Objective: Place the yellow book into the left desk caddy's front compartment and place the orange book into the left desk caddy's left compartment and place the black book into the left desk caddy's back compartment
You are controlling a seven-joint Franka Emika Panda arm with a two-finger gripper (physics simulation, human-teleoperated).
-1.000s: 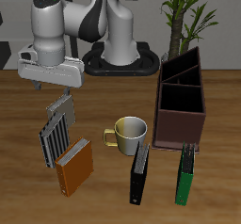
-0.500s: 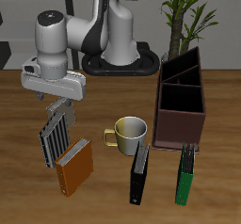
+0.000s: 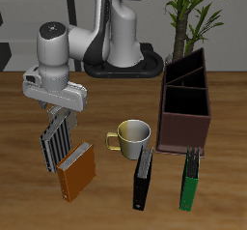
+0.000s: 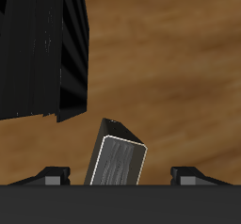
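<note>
Wooden table (image 3: 106, 190) fills the exterior view, and I go across it from one side to the other. First comes my gripper (image 3: 61, 113), hanging low over a cluster of books. Its fingers point down at the yellow book (image 3: 62, 111), a small thin grey-tan book lying just behind a larger black-and-white striped book (image 3: 57, 137). My wrist view shows the yellow book (image 4: 118, 154) close up between my two fingertips (image 4: 49, 175), which stand well apart on either side of it without touching it, so my jaws are wide open and hold nothing. The striped book (image 4: 42, 49) shows as a dark slab beside it there. Nearer the table's front edge, touching the striped book's corner, stands the orange book (image 3: 75, 171), thick, upright on its edge. Next comes a cream mug (image 3: 131, 136) near the table's middle, its handle turned toward the books. Just in front of the mug stands the black book (image 3: 143, 177), slim and long, its spine facing the table's front edge. Beside it, a little apart, lies a slim green book (image 3: 191, 181). Behind the green book stands the left desk caddy (image 3: 185, 100), a tall dark-brown open box with partitions; its front compartment (image 3: 185, 103), the largest section, faces the table's front edge. Behind the caddy stands a potted plant (image 3: 193, 12).
</note>
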